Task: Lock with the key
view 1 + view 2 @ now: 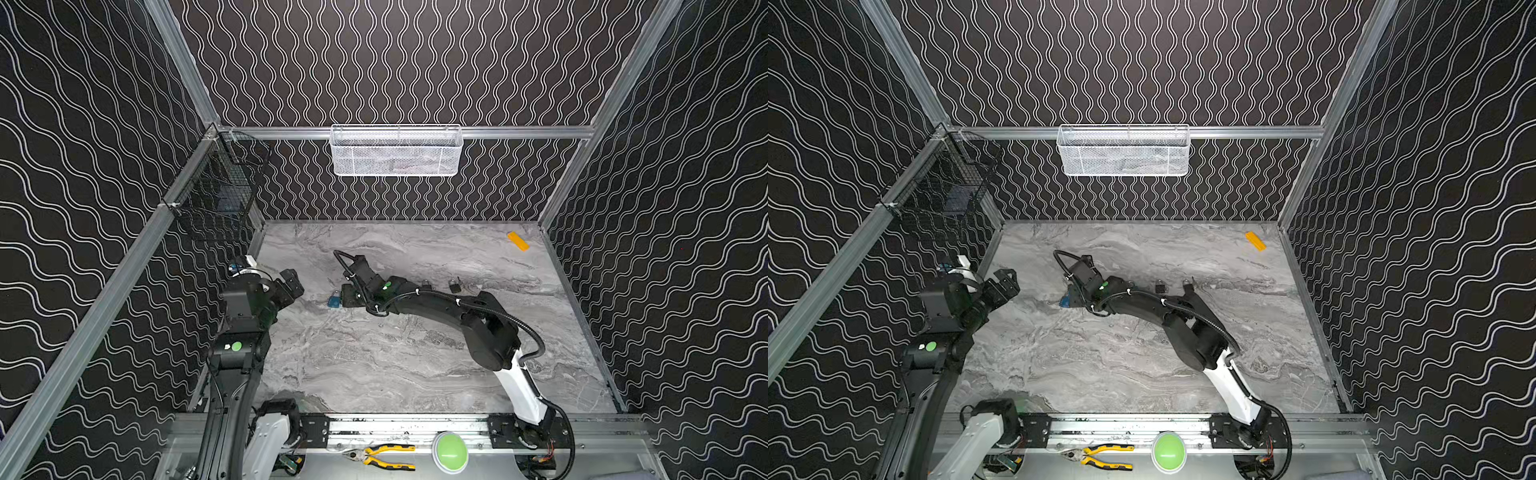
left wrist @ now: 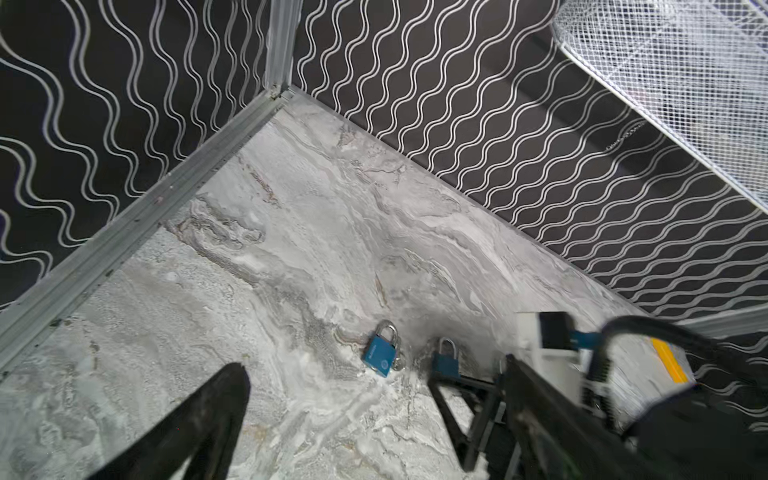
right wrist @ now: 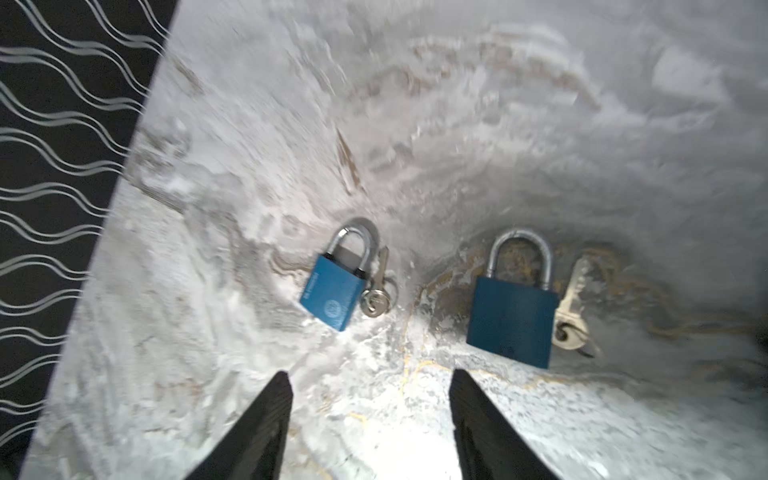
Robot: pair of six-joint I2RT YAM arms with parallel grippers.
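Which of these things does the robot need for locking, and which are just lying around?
For the job: lighter blue padlock, darker blue padlock, a key beside each, right gripper.
Lying about: yellow block, pliers, white basket, black basket.

a lighter blue padlock [image 2: 379,356] lies on the grey marble table [image 2: 291,249], a key [image 2: 399,365] just beside it. a darker blue padlock [image 2: 445,362] sits near. a white mesh basket [image 2: 685,83] hangs above.

Bright, even overhead light in both top views, with wide-angle bowing at the walls. Swirling blur over the marble tabletop [image 3: 498,104] in the right wrist view, with glare nearest the lens and deep shadow around the darker padlock [image 3: 511,320]. Smeared black cable [image 2: 665,332] in the left wrist view.
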